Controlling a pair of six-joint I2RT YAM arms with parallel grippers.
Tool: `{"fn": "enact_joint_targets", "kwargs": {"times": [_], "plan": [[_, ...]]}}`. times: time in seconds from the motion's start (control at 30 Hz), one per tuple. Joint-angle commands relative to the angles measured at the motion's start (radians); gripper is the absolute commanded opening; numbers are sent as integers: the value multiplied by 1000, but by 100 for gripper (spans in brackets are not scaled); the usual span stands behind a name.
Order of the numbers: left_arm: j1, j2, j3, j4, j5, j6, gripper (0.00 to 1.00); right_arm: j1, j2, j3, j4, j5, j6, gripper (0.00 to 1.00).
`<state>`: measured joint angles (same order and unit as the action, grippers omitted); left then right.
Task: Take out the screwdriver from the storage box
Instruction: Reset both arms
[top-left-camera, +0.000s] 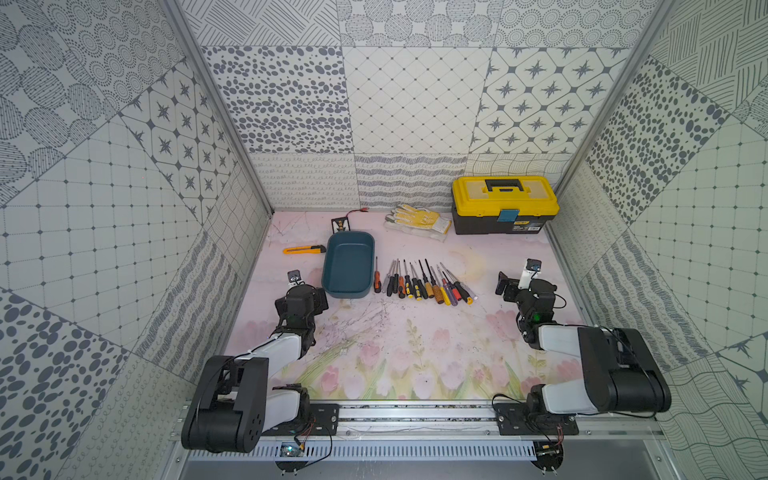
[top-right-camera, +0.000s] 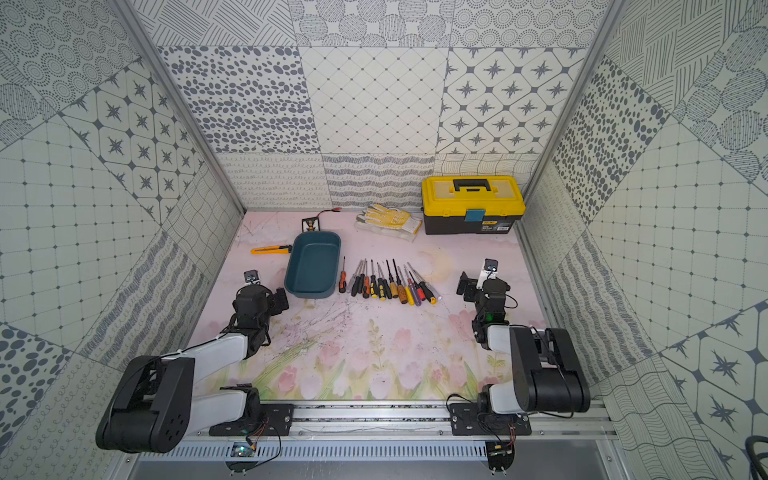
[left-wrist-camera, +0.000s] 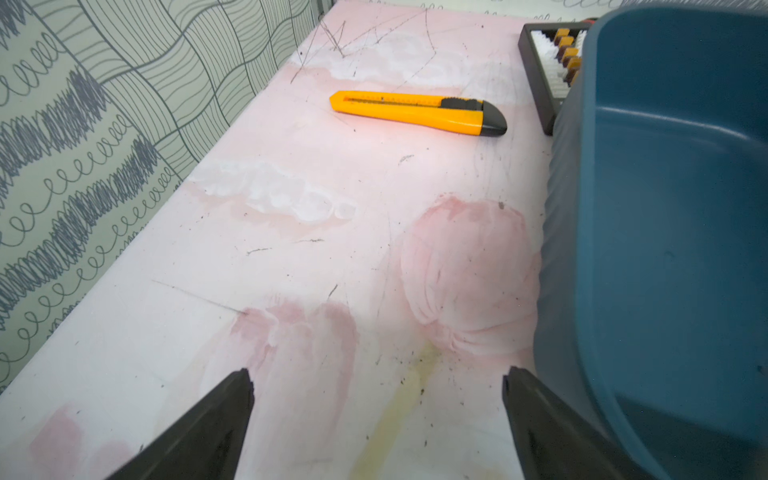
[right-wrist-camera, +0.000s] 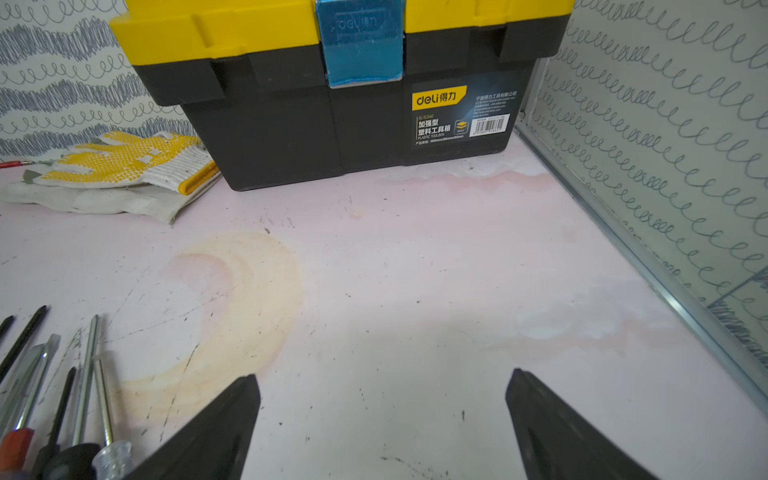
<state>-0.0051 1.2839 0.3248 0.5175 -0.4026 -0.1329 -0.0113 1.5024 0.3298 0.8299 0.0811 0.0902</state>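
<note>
So the left gripper (left-wrist-camera: 378, 374) and right gripper (right-wrist-camera: 382, 378) are both seen spread wide, nothing gripped. The screwdrivers (top-left-camera: 424, 282) are lined up on the table (top-left-camera: 415, 332) just beside the box (top-left-camera: 348, 266), outside it. The box is parked right by the left gripper.

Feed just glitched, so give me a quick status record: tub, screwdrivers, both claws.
tub: shallow dark teal plastic tub, empty
screwdrivers: row of mixed-handled metal screwdrivers, on the pink floral mat beside the tub
left claw: open, empty, beside the tub
right claw: open, empty, near the row's other end
toolbox: yellow-lidded black plastic toolbox, lid closed
</note>
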Motion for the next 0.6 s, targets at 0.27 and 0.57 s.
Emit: {"fn": "enact_joint_targets", "kwargs": {"times": [0.27,0.57], "plan": [[53,36,-20,261,191,51,97,19,42,40,66,-4,-3,99],[53,45,-92,415,330,-58,97,24,44,45,61,3,-6,99]]}}
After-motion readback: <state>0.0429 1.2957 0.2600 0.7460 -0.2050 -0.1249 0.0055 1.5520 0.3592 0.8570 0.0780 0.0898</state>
